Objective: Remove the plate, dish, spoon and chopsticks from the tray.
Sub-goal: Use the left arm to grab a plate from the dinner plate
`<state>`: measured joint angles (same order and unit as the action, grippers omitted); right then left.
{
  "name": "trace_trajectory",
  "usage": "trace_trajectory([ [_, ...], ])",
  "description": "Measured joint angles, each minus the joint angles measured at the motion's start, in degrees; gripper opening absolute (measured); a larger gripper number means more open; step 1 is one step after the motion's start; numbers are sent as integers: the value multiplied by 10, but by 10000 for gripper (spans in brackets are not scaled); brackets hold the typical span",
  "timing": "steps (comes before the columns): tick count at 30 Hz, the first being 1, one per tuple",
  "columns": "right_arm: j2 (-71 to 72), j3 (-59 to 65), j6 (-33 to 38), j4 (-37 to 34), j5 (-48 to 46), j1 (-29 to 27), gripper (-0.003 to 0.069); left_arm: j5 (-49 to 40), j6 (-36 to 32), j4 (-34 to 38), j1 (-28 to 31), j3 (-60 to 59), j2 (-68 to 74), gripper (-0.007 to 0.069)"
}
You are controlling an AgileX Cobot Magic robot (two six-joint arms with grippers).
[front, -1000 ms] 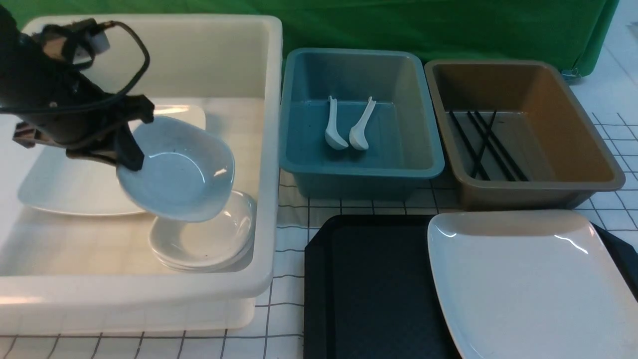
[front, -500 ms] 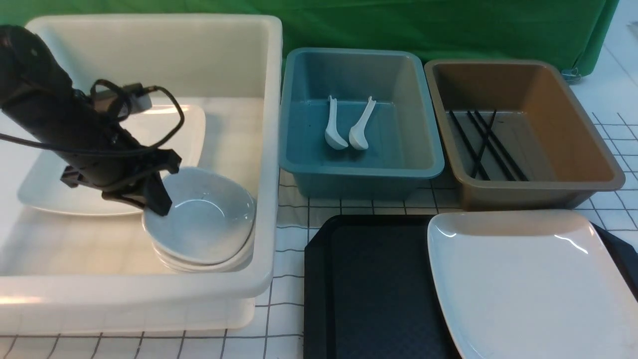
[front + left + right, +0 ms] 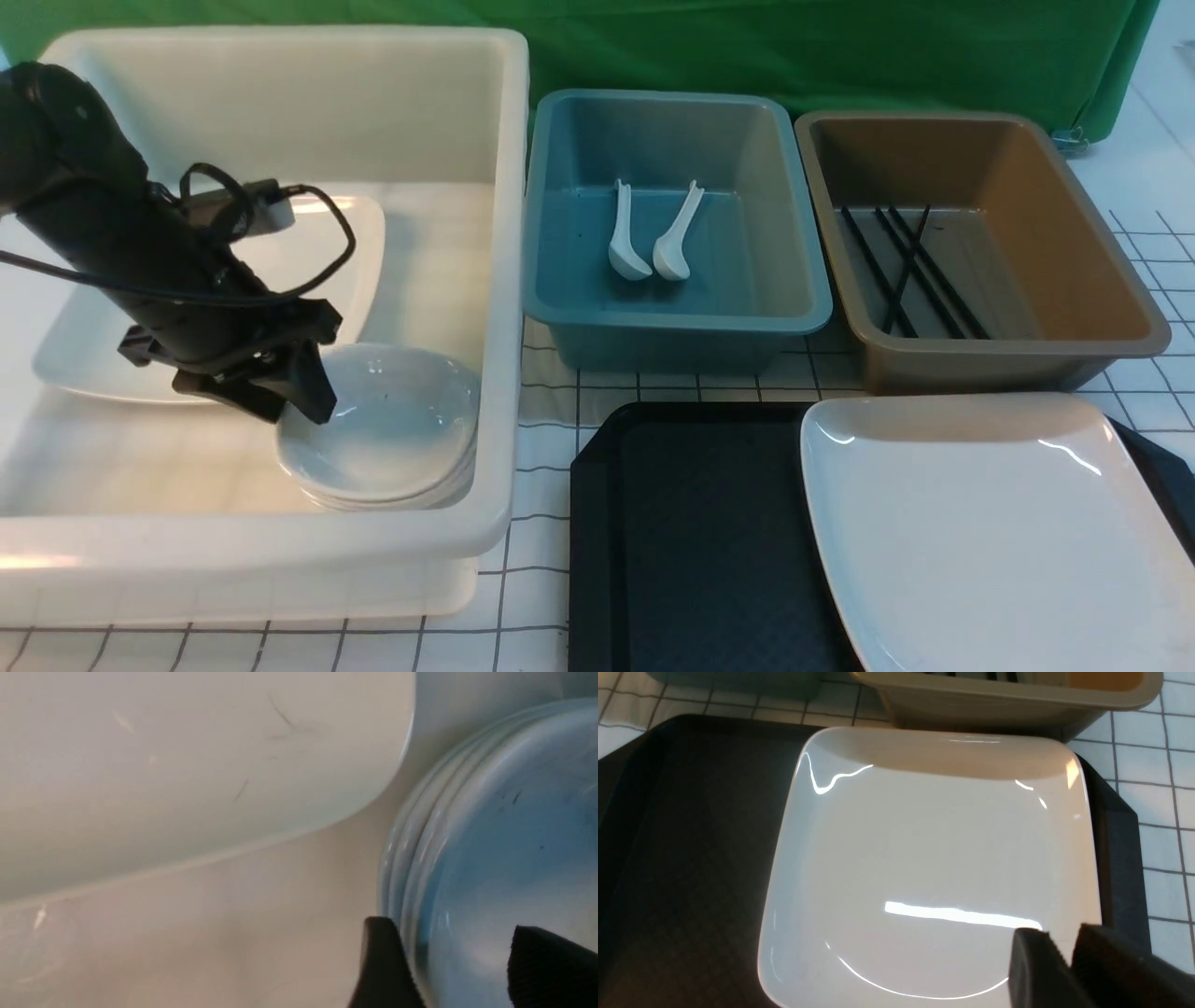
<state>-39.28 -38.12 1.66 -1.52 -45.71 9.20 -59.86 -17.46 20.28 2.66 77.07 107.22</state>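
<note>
across the front view, the left gripper (image 3: 280, 401) reaches down into the white bin (image 3: 504, 280) at the edge of the dish (image 3: 392, 420), which sits on top of a stack of small dishes (image 3: 373, 495) beside a second plate (image 3: 93, 355) lying flat on the bin floor. only the left wrist view shows how the jaws stand: the two black fingers (image 3: 383, 966) are parted wide, one outside the dish rim and one over its hollow, not pinching it, and the layered rims of the stack show underneath. the right gripper (image 3: 1057, 933) is out of the front view; its own wrist view shows it high over the near right corner of the plate (image 3: 990, 523), the two fingers close together with a thin slit between them, and they hang free. the plate lies on the right part of the black tray (image 3: 700, 541), whose left part is bare. two spoons (image 3: 627, 252) lie side by side in the teal bin (image 3: 794, 243), and the chopsticks (image 3: 910, 271) lie crossed loosely in the brown bin (image 3: 1102, 261); both bins stand just beyond the tray. everything rests on a white tablecloth (image 3: 551, 420) ruled with a dark grid, and a green cloth (image 3: 747, 47) hangs behind the bins.
</note>
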Motion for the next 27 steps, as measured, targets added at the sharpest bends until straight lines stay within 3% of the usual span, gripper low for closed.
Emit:
trace_trajectory([
  [6, 0, 0, 0, 0, 0, 0, 148, -43, 26, -7, 0, 47, -11, 503],
  [9, 0, 0, 0, 0, 0, 0, 156, -65, 31, 15, 0, 62, -26, 503],
  [12, 0, 0, 1, 0, 0, 0, 158, -88, 31, 50, 0, 68, -52, 436],
  [16, 0, 0, 30, 0, -4, 0, 146, -92, 44, 108, -24, 72, -94, 234],
  [19, 0, -4, 38, 0, -14, 0, 78, -92, 47, 124, -70, 73, -115, 94],
  [20, 1, -7, 45, 0, -16, 0, 36, -95, 56, 126, -117, 74, -122, 36],
  [27, 53, -11, 44, 0, -31, 0, -1, -18, 175, 100, -329, 74, -86, 1],
])
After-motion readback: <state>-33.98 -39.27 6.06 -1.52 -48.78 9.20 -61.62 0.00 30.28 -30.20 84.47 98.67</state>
